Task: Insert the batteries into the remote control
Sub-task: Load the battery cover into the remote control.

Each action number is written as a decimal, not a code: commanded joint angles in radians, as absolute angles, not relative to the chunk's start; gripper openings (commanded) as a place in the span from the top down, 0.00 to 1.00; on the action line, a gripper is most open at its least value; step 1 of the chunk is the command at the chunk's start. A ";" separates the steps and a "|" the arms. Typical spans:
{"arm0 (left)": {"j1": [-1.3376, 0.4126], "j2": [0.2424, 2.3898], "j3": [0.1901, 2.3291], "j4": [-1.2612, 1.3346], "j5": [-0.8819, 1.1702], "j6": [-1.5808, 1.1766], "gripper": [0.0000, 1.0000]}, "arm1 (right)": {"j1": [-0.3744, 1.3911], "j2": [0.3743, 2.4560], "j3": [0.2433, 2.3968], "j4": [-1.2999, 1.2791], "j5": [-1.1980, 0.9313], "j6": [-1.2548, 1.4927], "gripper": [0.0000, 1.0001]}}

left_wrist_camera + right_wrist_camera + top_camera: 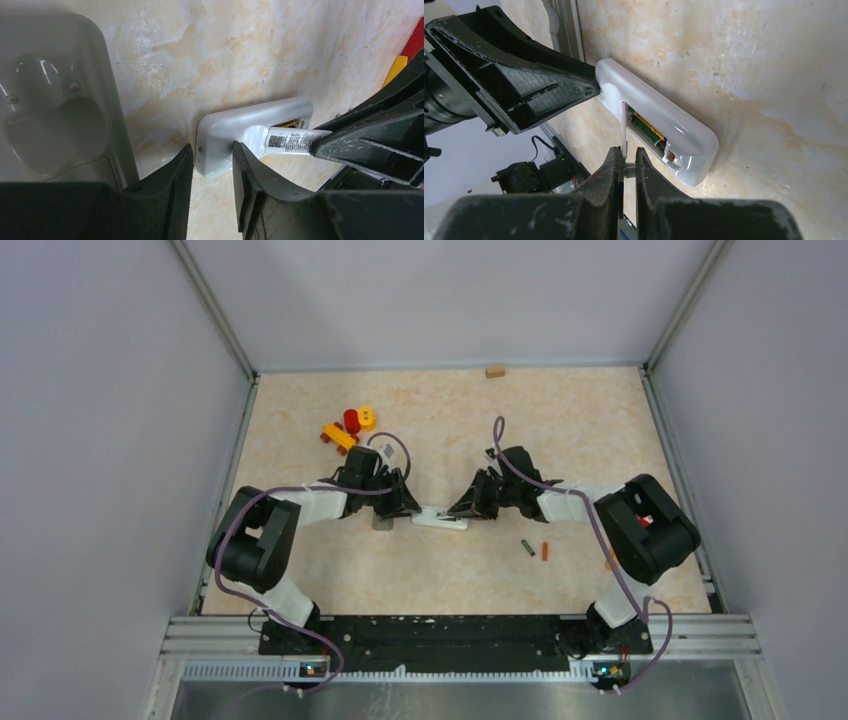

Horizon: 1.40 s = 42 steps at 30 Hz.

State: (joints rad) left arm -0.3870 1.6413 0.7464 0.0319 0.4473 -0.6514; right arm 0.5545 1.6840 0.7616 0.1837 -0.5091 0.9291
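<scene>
Our left gripper (pixel 212 150) clamps one end of the slim white plastic remote control (pixel 674 120) at mid-table. Our right gripper (pixel 628 156) pinches its thin white battery cover (pixel 624 131), raised beside the open bay. A small dark green cylindrical battery (pixel 527 547) and an orange battery (pixel 545 551) lie side by side on the beige marbled tabletop (pixel 560 430), near our right arm.

A bench top (pixel 600 420) of pale beige, marble-patterned laminate lies under even light with only soft shadows. Plain grey-lavender panels enclose it: a back wall (pixel 450 300) along the far edge, a left wall (pixel 100 440) and a right wall (pixel 770 440) along the sides. Silver aluminium posts (pixel 213 310) rise from both far corners, and a ribbed aluminium rail (pixel 450 672) runs along the near edge.
</scene>
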 commanded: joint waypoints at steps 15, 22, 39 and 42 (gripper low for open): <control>-0.389 1.643 0.686 0.110 0.485 -0.680 0.66 | 0.565 1.675 0.716 0.171 -0.404 1.009 0.99; -0.390 1.641 0.676 0.122 0.483 -0.693 0.65 | 0.582 1.653 0.728 0.129 -0.367 1.010 0.83; -0.380 1.644 0.692 0.110 0.487 -0.680 0.63 | 0.580 1.717 0.842 0.074 -0.432 0.950 0.88; -0.381 1.640 0.688 0.115 0.487 -0.685 0.64 | 0.580 1.719 0.828 0.090 -0.453 0.983 0.92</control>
State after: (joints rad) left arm -0.3790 1.6428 0.7017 0.1192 0.4824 -0.6926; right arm 0.5716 1.6905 0.8066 0.0704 -0.4244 0.9634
